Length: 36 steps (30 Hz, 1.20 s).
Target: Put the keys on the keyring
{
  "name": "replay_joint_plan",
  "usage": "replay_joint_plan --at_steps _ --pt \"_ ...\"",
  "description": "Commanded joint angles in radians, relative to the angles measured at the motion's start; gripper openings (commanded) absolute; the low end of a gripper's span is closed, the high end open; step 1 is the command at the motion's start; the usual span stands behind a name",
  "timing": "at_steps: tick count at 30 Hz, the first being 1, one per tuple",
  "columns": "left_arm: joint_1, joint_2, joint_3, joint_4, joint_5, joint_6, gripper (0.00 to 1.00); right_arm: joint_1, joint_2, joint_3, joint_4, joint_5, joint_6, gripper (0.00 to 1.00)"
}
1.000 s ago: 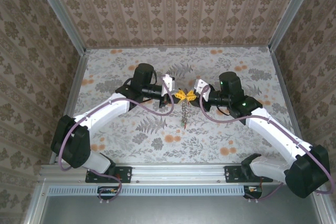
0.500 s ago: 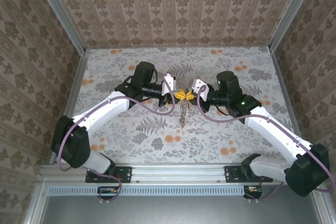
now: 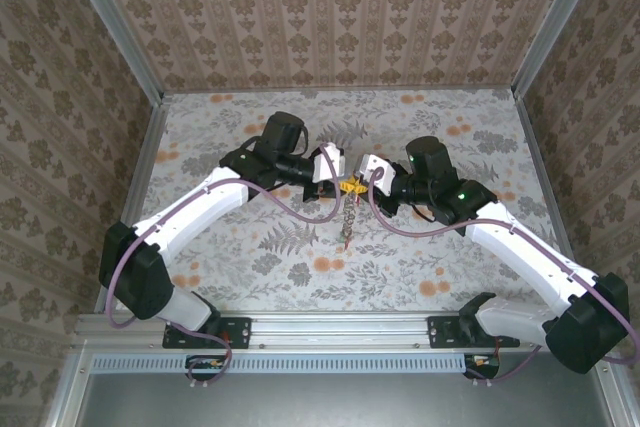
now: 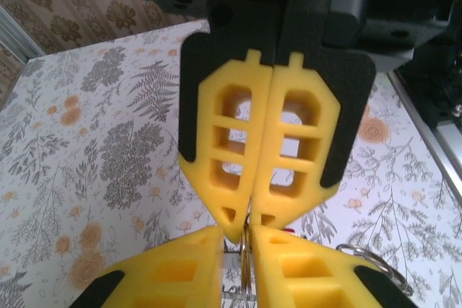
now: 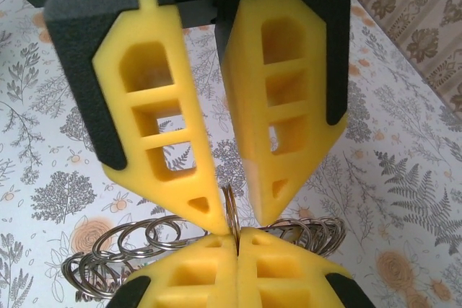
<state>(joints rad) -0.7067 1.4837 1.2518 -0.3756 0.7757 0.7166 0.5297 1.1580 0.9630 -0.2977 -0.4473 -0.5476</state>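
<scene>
The right tool (image 5: 237, 239), yellow-padded and meeting the left tool (image 4: 244, 239) tip to tip above the floral-printed bench (image 3: 400, 277), is clenched on one thin loop of the silvery coiled metal keyring (image 3: 348, 217). The left tool's pads (image 5: 166, 149) stand slightly parted, released, with that loop edge-on in the gap between them. The rest of the coil hangs below both tools' tips, toward the bench.

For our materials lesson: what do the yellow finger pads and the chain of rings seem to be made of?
The finger pads: probably moulded or printed plastic, matte yellow, with hollow cut-outs. The chain of rings: metal, likely steel; thin silvery loops with bright glints.
</scene>
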Motion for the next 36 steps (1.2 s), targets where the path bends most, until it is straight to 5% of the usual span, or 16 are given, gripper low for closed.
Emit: replay_joint_plan --at_steps 1,13,23,36 --pt "-0.003 0.001 0.019 -0.051 -0.024 0.042 0.21 0.007 -0.012 0.042 0.002 0.013 -0.010 0.00" --pt "-0.001 0.015 0.030 -0.052 -0.029 0.033 0.19 0.007 -0.021 0.031 0.030 -0.009 0.010 0.00" --pt "-0.007 0.031 0.043 -0.042 -0.010 0.034 0.07 0.007 -0.025 0.026 0.044 -0.022 0.020 0.00" --pt "-0.020 0.024 0.029 0.013 0.016 0.014 0.12 0.008 -0.012 0.027 0.040 -0.022 0.020 0.00"
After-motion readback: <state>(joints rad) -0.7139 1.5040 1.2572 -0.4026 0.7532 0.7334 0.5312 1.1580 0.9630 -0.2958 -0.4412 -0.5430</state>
